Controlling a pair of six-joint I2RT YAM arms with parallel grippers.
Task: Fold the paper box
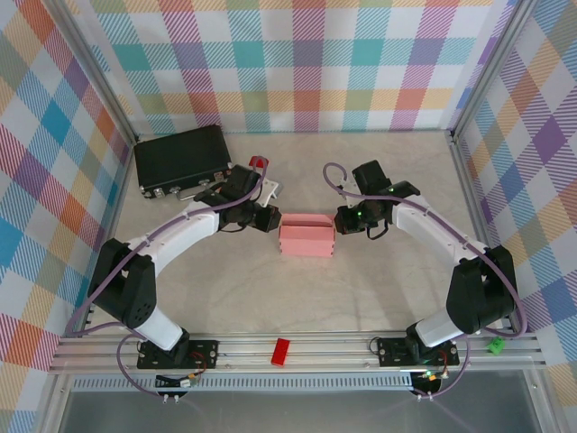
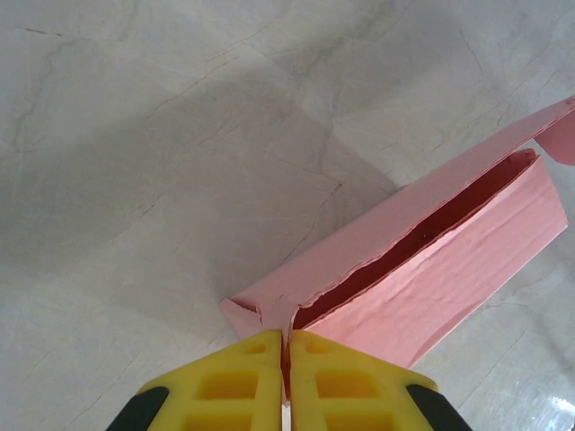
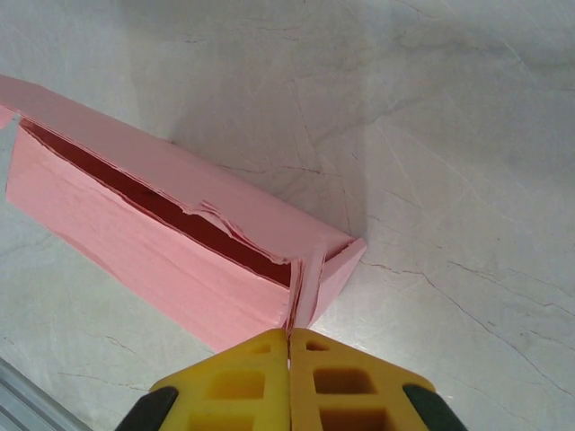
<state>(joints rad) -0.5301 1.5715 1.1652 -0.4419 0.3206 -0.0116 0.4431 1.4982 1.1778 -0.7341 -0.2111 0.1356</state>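
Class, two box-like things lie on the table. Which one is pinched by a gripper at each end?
The pale-pink paper box, mid-table: the left gripper and right gripper each pinch an end. The black case sits apart at far left.

Bright, even light from overhead here. In the top view the table (image 1: pixel 388 280) has no harsh spots, just faint soft shadows under the left arm (image 1: pixel 171 230). The near rail (image 1: pixel 343 347) reads straight, so there's barely any bending at the edges. In the left wrist view a big soft-edged grey shadow lies on the table beyond the paper box (image 2: pixel 449 278), plus a small patch of glare in the bottom right corner. The right wrist view has a similar shadow. The inside of the box goes dark red in shade. The yellow left pincer (image 2: pixel 287 346) and right pincer (image 3: pixel 289 341), right up at the lens, look a touch soft, while the creases in the card look crisp.
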